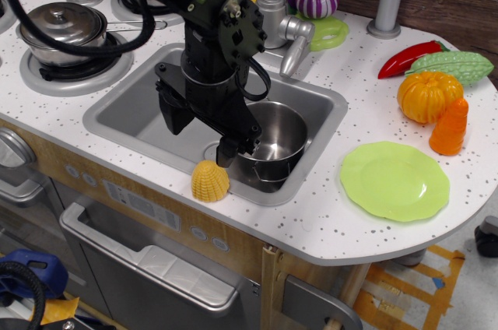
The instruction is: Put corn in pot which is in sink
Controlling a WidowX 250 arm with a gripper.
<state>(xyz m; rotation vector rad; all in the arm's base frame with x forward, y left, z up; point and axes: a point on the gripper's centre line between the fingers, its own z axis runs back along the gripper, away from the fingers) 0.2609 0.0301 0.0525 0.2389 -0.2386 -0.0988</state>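
Note:
The yellow ridged corn (210,181) stands dome-up on the front rim of the grey sink (132,116). The shiny lidless pot (274,143) sits in the sink's right half, partly hidden by my arm. My black gripper (201,131) hangs over the sink, just above and behind the corn. Its two fingers (227,151) are spread apart with nothing between them. The right finger is close to the pot's left rim.
A lidded steel pot (62,30) sits on the stove at left. The silver faucet (294,38) stands behind the sink. On the counter at right are a green plate (395,180), an orange pumpkin (428,96), an orange carrot (450,128) and a red pepper (408,57).

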